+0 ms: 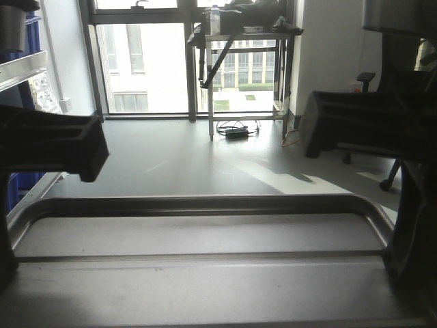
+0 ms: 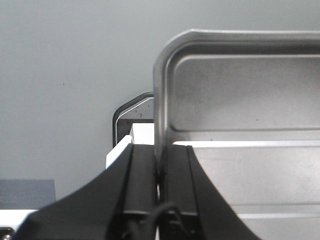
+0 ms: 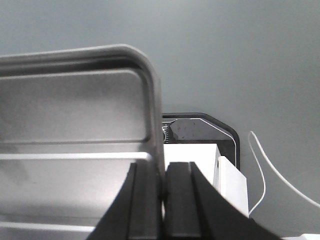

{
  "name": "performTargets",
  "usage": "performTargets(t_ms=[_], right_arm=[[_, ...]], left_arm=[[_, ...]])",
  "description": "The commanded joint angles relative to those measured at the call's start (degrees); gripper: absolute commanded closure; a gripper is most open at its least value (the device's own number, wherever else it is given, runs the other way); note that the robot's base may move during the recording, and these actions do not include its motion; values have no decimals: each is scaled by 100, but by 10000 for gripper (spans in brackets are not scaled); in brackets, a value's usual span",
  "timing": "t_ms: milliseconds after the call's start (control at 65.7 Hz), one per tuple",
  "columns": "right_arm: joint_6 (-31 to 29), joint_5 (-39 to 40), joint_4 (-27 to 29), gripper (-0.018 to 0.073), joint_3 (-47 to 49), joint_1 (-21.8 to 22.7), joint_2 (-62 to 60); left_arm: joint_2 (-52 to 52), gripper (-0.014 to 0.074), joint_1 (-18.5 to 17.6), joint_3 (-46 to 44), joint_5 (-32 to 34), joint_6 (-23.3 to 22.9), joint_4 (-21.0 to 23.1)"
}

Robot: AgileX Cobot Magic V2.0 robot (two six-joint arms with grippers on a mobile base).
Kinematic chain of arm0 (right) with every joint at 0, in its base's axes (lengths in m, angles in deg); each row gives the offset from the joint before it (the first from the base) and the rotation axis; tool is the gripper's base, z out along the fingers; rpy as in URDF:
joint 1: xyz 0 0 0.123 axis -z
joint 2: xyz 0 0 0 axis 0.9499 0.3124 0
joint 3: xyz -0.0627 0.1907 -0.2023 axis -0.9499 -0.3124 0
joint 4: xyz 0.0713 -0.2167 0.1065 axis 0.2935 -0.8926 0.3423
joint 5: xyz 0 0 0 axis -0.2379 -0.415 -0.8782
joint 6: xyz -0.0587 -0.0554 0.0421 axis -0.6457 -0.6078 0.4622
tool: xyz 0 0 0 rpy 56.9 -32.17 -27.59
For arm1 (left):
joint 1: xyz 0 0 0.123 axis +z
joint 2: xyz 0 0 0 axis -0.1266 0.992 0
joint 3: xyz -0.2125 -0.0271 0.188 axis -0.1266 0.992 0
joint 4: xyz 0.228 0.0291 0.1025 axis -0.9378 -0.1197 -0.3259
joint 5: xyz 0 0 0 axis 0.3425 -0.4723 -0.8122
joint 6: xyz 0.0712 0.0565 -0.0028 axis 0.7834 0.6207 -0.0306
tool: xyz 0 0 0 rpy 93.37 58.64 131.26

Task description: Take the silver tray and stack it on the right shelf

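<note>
Pinching the tray (image 1: 205,273) by thin rims, the left end effector (image 2: 159,150) and right end effector (image 3: 163,167) could slip, dropping it.

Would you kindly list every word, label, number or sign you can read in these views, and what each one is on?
None can be read with confidence.
Tiny dark marks on the grey speckled panel left of the shiny ridged silver tray: too small to read.
Anything on the clear bottle near the window: blurred.
</note>
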Motion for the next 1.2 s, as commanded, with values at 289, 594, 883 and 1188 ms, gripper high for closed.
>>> performTargets(t_ms=[289,594,883,1188], right_arm=[[-14,-222,-435,487,156,25,-101],[-14,-222,-435,487,156,25,-101],[-14,-227,-435,487,156,25,-101],[-14,-227,-435,487,156,25,-101]], left_arm=[[-139,697,-43,-120,-590,101,-204],[-139,697,-43,-120,-590,101,-214],[-139,697,-43,-120,-590,101,-226],[-139,697,-43,-120,-600,101,-226]])
